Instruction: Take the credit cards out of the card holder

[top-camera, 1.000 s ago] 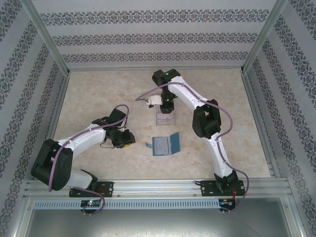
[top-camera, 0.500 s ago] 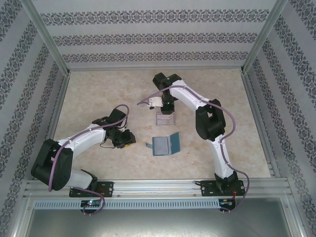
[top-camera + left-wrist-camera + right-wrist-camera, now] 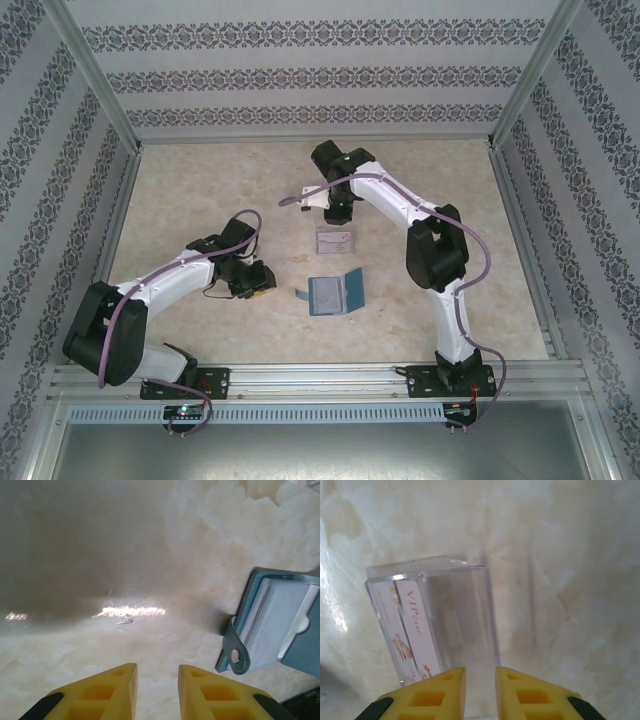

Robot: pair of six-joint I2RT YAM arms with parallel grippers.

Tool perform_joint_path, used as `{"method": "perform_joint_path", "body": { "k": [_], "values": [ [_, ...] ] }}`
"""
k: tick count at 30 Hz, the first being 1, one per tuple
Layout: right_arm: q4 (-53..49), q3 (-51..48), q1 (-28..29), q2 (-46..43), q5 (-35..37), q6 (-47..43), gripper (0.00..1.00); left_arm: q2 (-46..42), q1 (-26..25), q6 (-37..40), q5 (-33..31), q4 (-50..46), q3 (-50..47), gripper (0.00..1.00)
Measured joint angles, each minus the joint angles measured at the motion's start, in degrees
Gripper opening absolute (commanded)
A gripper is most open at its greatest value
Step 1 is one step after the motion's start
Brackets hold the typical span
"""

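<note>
Claws both stand narrowly parted, empty. The left claw [image 3: 157, 670] hangs over bare bench [image 3: 200, 190], left of its middle. Mid-bench the card holder [image 3: 335, 293] lies open, long axis left-right, strap tab [image 3: 235, 650] pointing left. Toward the far edge, by the right claw [image 3: 480, 672], a clear box [image 3: 445, 605] holds a credit card [image 3: 412, 625] reading "VIP CARD".

The top camera is looking down over the whole tabletop [image 3: 200, 190] from behind; the low left wrist camera is sharing its card holder [image 3: 334, 294].
</note>
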Motion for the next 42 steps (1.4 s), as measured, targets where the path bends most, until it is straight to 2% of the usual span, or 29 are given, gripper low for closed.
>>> {"method": "perform_joint_path", "body": {
  "k": [4, 6, 9, 17, 23, 31, 42],
  "values": [
    [1.8, -0.4, 0.0, -3.3, -0.6, 10.8, 0.23, 1.3, 0.0, 0.0, 0.9, 0.3, 1.6, 0.27],
    [3.3, -2.3, 0.0, -5.4, -1.8, 17.1, 0.27, 2.2, -0.1, 0.1, 1.2, 0.4, 2.6, 0.27],
    [5.6, -7.3, 0.0, -9.4, -3.3, 27.9, 0.26, 3.2, -0.5, 0.1, 1.5, 0.7, 4.0, 0.27],
    [11.8, -22.8, 0.0, -18.8, -9.3, 56.7, 0.16, 6.3, -4.6, -0.7, 3.1, 2.9, 7.3, 0.26],
    [17.5, -36.6, 0.3, -27.1, -14.1, 72.8, 0.16, 10.8, -9.0, -1.7, 4.0, 4.0, 11.8, 0.17],
    [23.5, -46.8, 0.8, -36.8, -18.6, 83.3, 0.16, 15.1, -11.9, -1.9, 4.5, 5.3, 13.5, 0.11],
    [28.7, -51.7, 4.7, -37.0, -21.7, 91.0, 0.18, 17.4, -12.0, -2.5, 3.8, 7.5, 9.9, 0.06]
  ]
}}
